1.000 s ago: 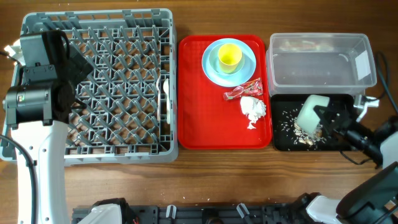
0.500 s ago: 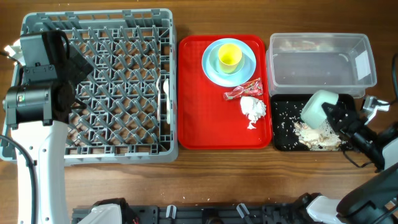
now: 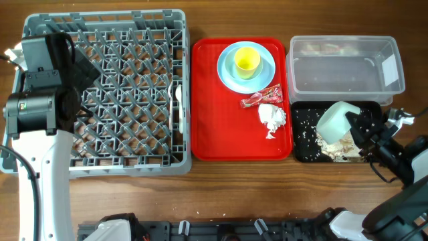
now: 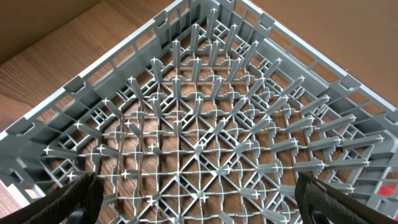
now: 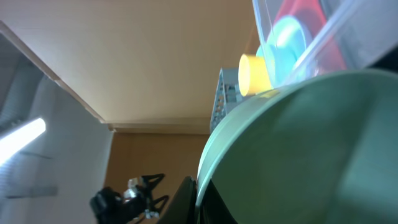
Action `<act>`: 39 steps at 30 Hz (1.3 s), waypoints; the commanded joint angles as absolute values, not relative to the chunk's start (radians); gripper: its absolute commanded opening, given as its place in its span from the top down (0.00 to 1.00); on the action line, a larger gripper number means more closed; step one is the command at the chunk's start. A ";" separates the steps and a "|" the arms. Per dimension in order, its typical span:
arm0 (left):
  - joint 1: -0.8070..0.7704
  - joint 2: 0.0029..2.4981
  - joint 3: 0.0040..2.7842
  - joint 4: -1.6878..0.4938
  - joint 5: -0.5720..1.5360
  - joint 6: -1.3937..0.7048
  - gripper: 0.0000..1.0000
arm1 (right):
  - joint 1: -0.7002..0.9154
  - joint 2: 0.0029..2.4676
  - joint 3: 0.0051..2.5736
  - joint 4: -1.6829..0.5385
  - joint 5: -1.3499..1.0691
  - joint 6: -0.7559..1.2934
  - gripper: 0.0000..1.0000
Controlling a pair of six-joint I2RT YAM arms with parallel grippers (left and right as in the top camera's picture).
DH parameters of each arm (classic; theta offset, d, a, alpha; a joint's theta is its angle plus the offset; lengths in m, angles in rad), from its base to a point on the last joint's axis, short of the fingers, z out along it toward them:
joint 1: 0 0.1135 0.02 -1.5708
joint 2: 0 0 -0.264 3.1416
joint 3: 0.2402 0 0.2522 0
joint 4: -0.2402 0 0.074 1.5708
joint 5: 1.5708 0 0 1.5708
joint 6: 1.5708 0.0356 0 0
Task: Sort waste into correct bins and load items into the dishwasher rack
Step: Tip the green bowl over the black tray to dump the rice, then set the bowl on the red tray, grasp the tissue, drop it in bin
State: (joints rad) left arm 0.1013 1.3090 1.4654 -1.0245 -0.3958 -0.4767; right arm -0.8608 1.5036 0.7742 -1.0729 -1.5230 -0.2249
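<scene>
1. Surface: a wooden tabletop point(image 3: 267, 194) carries every item.
2. Right end effector point(image 3: 361, 130), near the right edge: clamped on the rim of a mint bowl point(image 3: 336, 120), which is tipped over the black tray point(image 3: 294, 134).
3. Food scraps point(image 3: 338, 148) lie in that tray, so scrap disposal appears nearly complete.
4. Left end effector point(image 4: 199, 199): fingers spread wide and empty, above the dishwasher rack point(image 3: 120, 169) at the left edge.
5. The rack shows only a white utensil point(image 3: 178, 110).
6. Remaining on the central red tray point(image 3: 214, 127): plate point(image 3: 227, 77), yellow cup point(image 3: 246, 60), wrapper point(image 3: 261, 98), napkin point(image 3: 271, 116).
7. Clear tub point(image 3: 334, 73), far right corner: contents unclear.
</scene>
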 commanded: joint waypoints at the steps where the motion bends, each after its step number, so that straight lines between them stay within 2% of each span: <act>1: 0.108 1.305 1.473 -1.022 -0.405 -0.487 0.00 | -0.850 1.447 0.831 -1.105 -1.346 -0.231 0.96; 3: 0.108 1.305 1.473 -1.022 -0.405 -0.487 0.00 | -0.795 1.388 0.943 -1.126 -1.156 -0.149 0.95; 5: 0.108 1.305 1.473 -1.022 -0.405 -0.487 0.00 | -0.664 1.303 1.082 -1.138 -0.984 -0.018 0.95; 7: 0.108 1.305 1.473 -1.022 -0.405 -0.487 0.00 | -0.439 1.229 1.190 -1.122 -0.734 0.114 0.95; 10: 0.108 1.305 1.473 -1.022 -0.405 -0.487 0.00 | -0.001 1.192 1.203 -1.027 -0.519 0.251 0.96; 13: 0.108 1.305 1.473 -1.022 -0.405 -0.487 0.00 | 0.421 1.272 1.176 -0.939 -0.231 0.380 0.96; 16: 0.108 1.305 1.473 -1.022 -0.405 -0.487 0.00 | 0.674 1.467 1.172 -0.801 -0.141 0.404 0.96; 20: 0.108 1.305 1.473 -1.022 -0.405 -0.487 0.00 | 0.714 1.632 1.172 -0.699 -0.194 0.401 0.94; 21: 0.108 1.305 1.473 -1.022 -0.405 -0.487 0.00 | 0.714 1.641 1.172 -0.688 -0.223 0.393 0.80; 26: 0.108 1.305 1.473 -1.022 -0.405 -0.487 0.00 | 0.705 1.593 1.232 -0.746 -0.200 0.284 0.46; 29: 0.108 1.305 1.473 -1.022 -0.405 -0.487 0.00 | 0.638 1.494 1.269 -0.881 0.132 0.289 0.47; 32: 0.108 1.305 1.473 -1.022 -0.405 -0.487 0.00 | 0.565 1.512 1.240 -0.936 0.186 0.289 0.53; 39: 0.108 1.305 1.473 -1.022 -0.405 -0.487 0.00 | 0.523 1.659 1.063 -0.721 0.350 0.362 0.50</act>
